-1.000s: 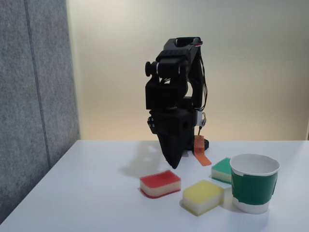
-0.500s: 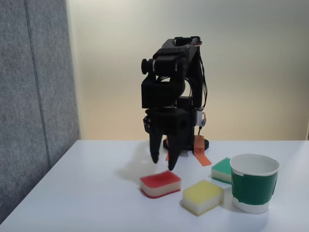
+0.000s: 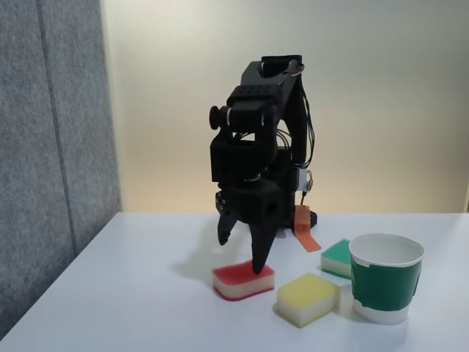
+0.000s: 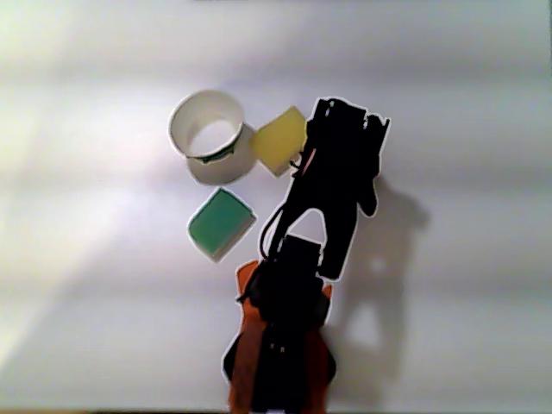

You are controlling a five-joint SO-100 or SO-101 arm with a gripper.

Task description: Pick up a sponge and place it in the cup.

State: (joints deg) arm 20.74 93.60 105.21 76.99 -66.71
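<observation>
In the fixed view we are looking low across the counter [image 3: 132, 293], facing the arm [image 3: 256, 147] from the front, fairly near. In the other view we are looking straight down, sharing arm [image 4: 332, 190], cup [image 4: 207, 138] and sponges.

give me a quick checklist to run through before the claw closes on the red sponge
1. Claw open: ok, two fingers spread apart in the fixed view.
2. Fingers straddle the red sponge: cannot tell; one fingertip is at its top, the other sits higher, to the left.
3. Sponge flat on the table: ok.
4. Yellow sponge apart from the red one: ok, a gap shows.
5. Cup upright, mouth open: ok; the other view shows it empty.
6. Green sponge out of the way: ok, beside the cup.
</observation>
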